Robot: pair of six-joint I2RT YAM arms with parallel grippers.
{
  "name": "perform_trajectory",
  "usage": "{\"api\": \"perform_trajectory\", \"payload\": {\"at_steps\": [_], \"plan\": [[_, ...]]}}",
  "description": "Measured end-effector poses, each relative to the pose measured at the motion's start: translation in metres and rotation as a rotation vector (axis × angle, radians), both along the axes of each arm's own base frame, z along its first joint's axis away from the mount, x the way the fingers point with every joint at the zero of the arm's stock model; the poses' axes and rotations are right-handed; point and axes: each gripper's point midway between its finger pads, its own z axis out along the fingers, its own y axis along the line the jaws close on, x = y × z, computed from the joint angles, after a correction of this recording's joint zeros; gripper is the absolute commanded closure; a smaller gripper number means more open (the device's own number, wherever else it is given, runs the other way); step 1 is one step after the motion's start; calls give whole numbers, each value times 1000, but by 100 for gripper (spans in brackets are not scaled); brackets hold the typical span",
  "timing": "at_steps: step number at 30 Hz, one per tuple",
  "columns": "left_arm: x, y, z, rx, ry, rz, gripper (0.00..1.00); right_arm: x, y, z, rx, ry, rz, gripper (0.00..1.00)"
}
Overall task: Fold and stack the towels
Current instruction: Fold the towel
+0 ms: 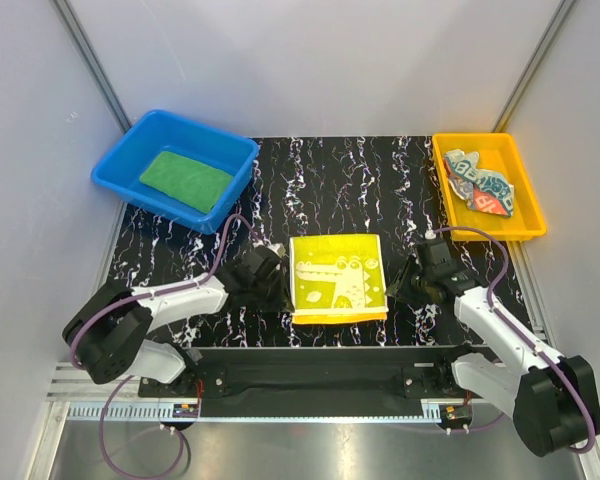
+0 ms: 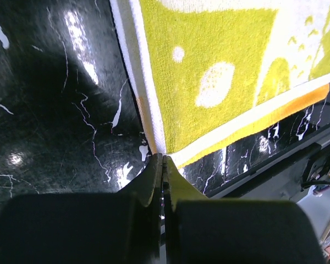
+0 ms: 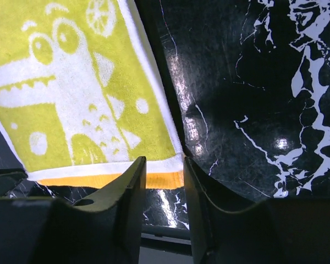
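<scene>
yellow towel [image 1: 338, 277] looks folded; both grippers at its near corners
the table [image 1: 280, 170] carries it; far left of it the green towel [image 1: 185, 180] lies in a blue bin [image 1: 120, 165], far right the striped towel [image 1: 480, 183] sits crumpled in an orange bin [image 1: 525, 225], lettering unreadable. left gripper [image 2: 164, 159] closed at the near-left corner, right gripper [image 3: 162, 165] parted over the near-right. next probably needs regripping to stack it.

Pale grey panel walls [image 1: 320, 60] enclose a glossy black white-veined marble-look tabletop [image 1: 320, 175] — bright light glints off it.
</scene>
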Motion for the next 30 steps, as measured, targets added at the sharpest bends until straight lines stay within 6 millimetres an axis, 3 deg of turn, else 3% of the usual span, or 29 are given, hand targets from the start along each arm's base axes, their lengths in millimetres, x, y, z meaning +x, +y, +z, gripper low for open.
{"api": "perform_trajectory", "payload": {"at_steps": [7, 19, 23, 30], "plan": [[-9, -1, -5, 5, 10, -16, 100, 3, -1, 9, 16, -36, -33, 61], [-4, 4, -14, 46, 1, -7, 100, 2, 1, -26, -10, 98, -58, 66], [-1, 5, -14, 53, -8, -12, 100, -7, 7, -38, 19, 115, -73, 66], [5, 8, -14, 53, -17, -1, 100, -16, 16, -37, 114, 69, -108, 69]]}}
